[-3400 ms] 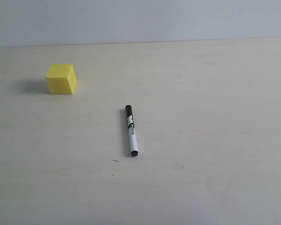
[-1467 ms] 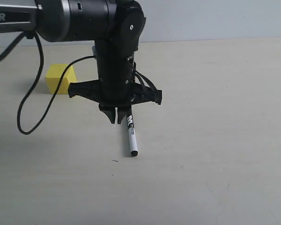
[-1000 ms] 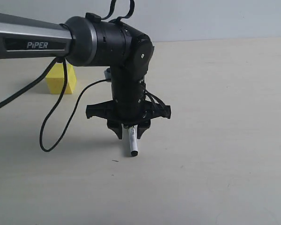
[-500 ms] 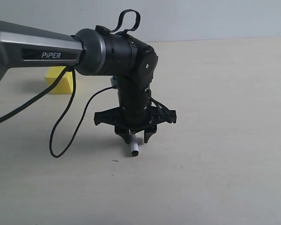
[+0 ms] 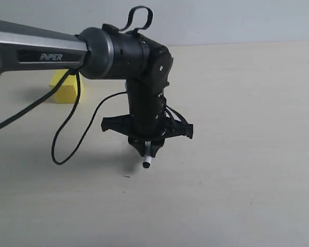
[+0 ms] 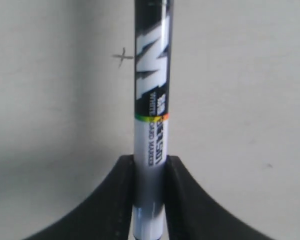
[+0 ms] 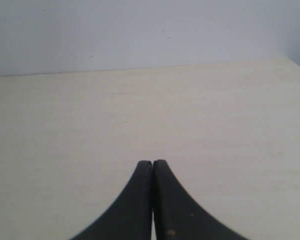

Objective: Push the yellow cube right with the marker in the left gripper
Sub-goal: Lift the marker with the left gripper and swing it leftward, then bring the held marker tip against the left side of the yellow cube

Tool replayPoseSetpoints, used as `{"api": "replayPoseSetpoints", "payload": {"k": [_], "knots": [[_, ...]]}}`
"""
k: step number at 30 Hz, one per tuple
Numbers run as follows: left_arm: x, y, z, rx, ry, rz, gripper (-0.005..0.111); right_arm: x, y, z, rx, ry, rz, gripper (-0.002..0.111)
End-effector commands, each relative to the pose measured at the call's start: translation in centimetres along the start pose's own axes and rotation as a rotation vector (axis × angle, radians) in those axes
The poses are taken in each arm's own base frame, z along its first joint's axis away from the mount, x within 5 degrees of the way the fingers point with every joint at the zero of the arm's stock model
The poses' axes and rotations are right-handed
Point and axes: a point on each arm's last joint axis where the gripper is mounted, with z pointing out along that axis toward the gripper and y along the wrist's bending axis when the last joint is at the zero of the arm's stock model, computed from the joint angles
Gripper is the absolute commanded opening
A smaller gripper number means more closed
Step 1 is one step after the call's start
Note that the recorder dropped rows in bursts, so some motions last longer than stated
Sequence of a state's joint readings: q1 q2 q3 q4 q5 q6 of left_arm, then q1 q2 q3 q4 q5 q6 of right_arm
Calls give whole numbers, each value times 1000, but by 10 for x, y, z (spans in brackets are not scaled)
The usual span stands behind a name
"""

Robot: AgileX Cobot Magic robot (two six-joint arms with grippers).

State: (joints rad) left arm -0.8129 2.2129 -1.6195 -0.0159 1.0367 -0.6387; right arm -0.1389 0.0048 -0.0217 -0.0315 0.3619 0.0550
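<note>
My left gripper points down at the middle of the table and is shut on the marker; only the marker's white end with its black tip shows below the fingers there. In the left wrist view the marker runs out from between the two black fingers, white barrel pinched, black print and cap farther out. The yellow cube sits at the back left, partly behind the grey arm and its cable, well apart from the marker. My right gripper is shut and holds nothing, over bare table.
A loose black cable hangs from the left arm in a loop down to the table between cube and gripper. The pale table ends at a grey wall behind. A small dark mark lies on the table in front of the gripper.
The left arm came in over the marker, lowered, and its fingers closed on the barrel. The marker's end now sits slightly higher than half a second ago. The cube has not moved.
</note>
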Motion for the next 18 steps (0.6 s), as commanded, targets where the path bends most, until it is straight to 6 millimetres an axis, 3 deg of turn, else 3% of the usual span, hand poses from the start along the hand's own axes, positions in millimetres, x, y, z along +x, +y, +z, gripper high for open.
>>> {"api": "replayPoseSetpoints", "payload": {"k": [1,3,4,6,9,11,12,14,15,16,18], "knots": [[7,7,-77,71,-123,139,0,1,0,0,8,-4,-1,0],[16,14,-114,88,-177,219,0,1,0,0,8,-4,-1,0],[29,30,-148,52,-240,325,0,1,0,0,8,-4,-1,0],[43,51,-172,-24,-292,348,0,1,0,0,8,-4,-1,0],[66,118,-202,-216,-388,315,0,1,0,0,8,-4,-1,0],[79,170,-207,-344,-410,238,0,1,0,0,8,-4,-1,0],[82,201,-198,-418,-370,174,0,1,0,0,8,-4,-1,0],[78,230,-181,-448,-345,118,0,1,0,0,8,-4,-1,0],[74,237,-175,-442,-345,159,0,1,0,0,8,-4,-1,0],[66,244,-163,-422,-308,330,0,1,0,0,8,-4,-1,0],[50,258,-151,-408,-280,415,0,1,0,0,8,-4,-1,0]]}}
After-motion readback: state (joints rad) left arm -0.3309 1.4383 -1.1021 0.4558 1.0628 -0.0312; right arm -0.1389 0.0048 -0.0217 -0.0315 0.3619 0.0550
